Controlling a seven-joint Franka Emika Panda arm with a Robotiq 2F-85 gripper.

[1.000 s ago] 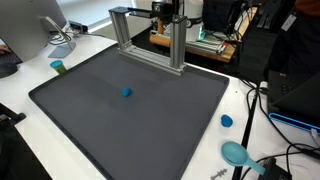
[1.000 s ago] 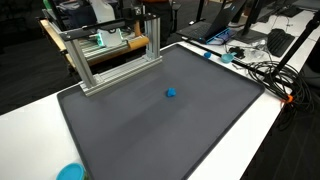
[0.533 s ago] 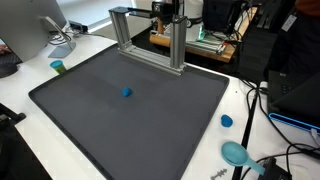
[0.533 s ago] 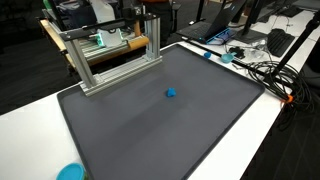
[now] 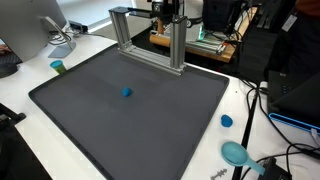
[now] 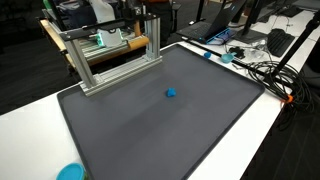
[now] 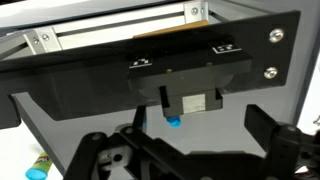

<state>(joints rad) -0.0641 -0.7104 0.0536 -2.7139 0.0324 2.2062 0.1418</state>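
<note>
Your gripper (image 7: 178,140) came into the wrist view from the bottom edge, with its 2 black fingers (image 7: 100,150) spread wide. The jaws stood well apart, with a clear gap between them, and they held and touched nothing. The wrist looked nearly straight down. In an exterior view only 1 dark part of your arm (image 5: 165,8) showed at the top edge, high and far back. Its joints were cut off there, so its pose could not be told.
</note>
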